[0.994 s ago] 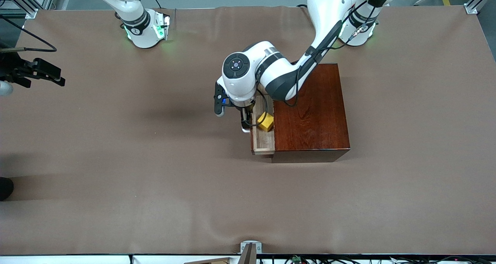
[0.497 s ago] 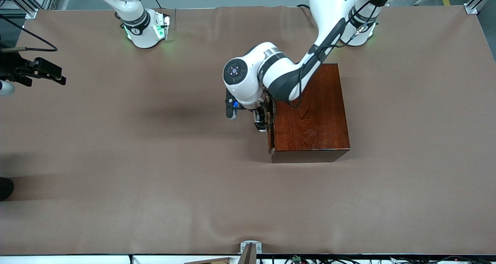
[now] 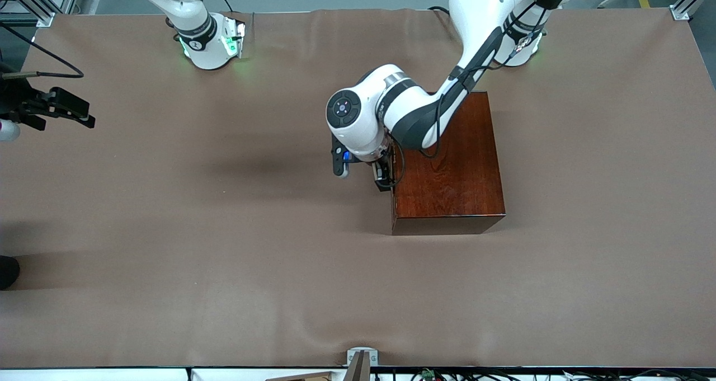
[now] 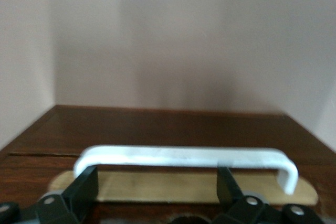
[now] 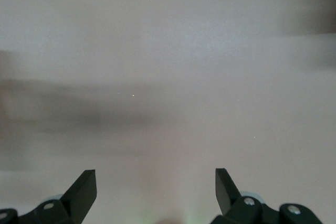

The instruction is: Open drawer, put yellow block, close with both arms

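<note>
The dark reddish-brown box (image 3: 453, 163) stands mid-table near the left arm's base. Its drawer is pushed in flush, and only the white handle (image 4: 184, 157) and a light wood patch (image 4: 184, 188) show in the left wrist view. The yellow block is hidden. My left gripper (image 3: 383, 178) is at the drawer front, open, with its fingers (image 4: 84, 187) spread just under the handle bar. My right gripper (image 3: 84, 117) is open and empty (image 5: 156, 178), and waits over the table's edge at the right arm's end.
The brown cloth-covered table (image 3: 224, 247) is bare around the box. A small metal bracket (image 3: 361, 361) sits at the table edge nearest the front camera. The green-lit right arm base (image 3: 210, 42) stands at the robots' edge of the table.
The drawer has slid fully into the box with the yellow block inside. My left gripper moved with it toward the box. The right arm has barely moved.
</note>
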